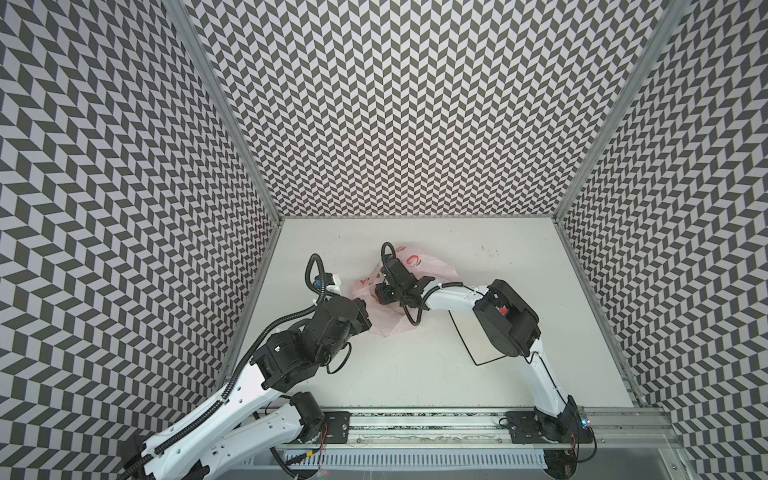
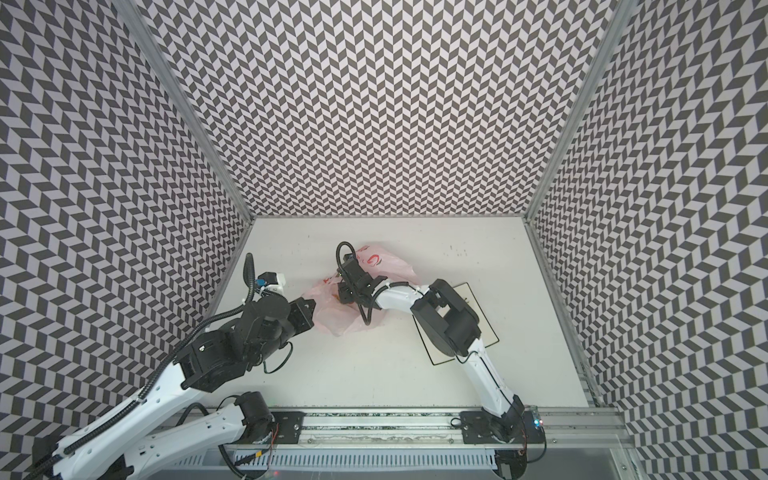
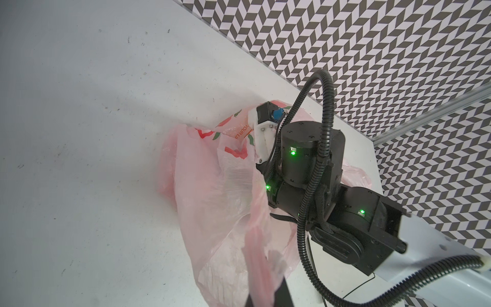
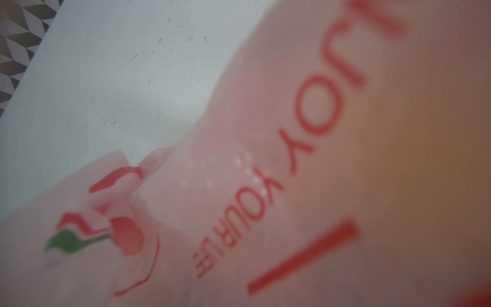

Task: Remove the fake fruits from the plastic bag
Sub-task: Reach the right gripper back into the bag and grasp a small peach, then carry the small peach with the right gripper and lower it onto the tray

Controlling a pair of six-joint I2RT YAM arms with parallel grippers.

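Note:
The pale-pink plastic bag (image 1: 434, 270) (image 2: 390, 264) lies crumpled in the middle of the table. My left gripper (image 1: 368, 319) (image 2: 309, 316) is at its near left edge. In the left wrist view this gripper (image 3: 263, 295) is shut on a bunched strip of the bag (image 3: 207, 186). My right gripper (image 1: 383, 296) (image 2: 344, 296) reaches into the bag from the right. Pink film with red print (image 4: 239, 133) fills the right wrist view and hides its jaws. An orange-yellow blur (image 4: 425, 127) glows through the film. The fake fruits do not show clearly.
A flat white sheet with a black border (image 1: 471, 340) (image 2: 488, 328) lies on the table under my right arm. Chevron-patterned walls close in the left, back and right sides. A metal rail (image 1: 415, 419) runs along the front edge.

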